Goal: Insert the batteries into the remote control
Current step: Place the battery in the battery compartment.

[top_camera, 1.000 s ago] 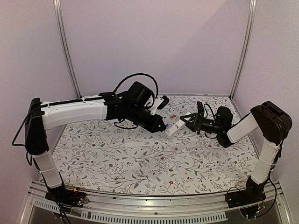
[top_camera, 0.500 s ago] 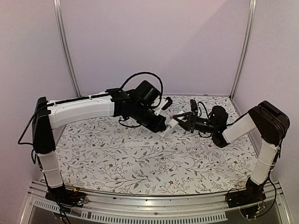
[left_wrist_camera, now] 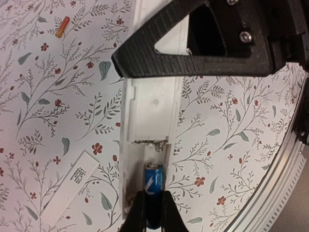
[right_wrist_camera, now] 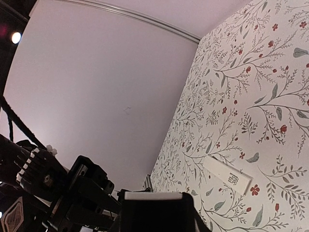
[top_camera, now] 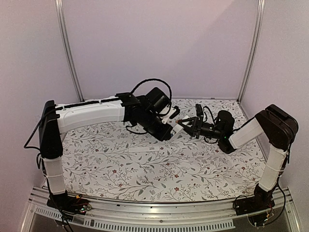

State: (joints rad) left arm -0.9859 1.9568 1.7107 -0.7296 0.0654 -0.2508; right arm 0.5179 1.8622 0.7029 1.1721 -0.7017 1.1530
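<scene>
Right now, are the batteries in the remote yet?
Not yet. Done: the battery cover is off, lying on the table, so the remote control shows an open recess. In hand: the right gripper holds the remote while the left gripper pinches the blue battery just past the recess's spring end. Left: seat it, then fetch the orange battery on the table.

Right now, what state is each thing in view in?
remote control, cover off, clamped in right tool.
blue battery, pinched in left tool, at the remote's recess.
orange battery, loose on the table.
battery cover, off, flat on the table.
left tool, shut on blue battery.
right tool, shut on remote control.
</scene>
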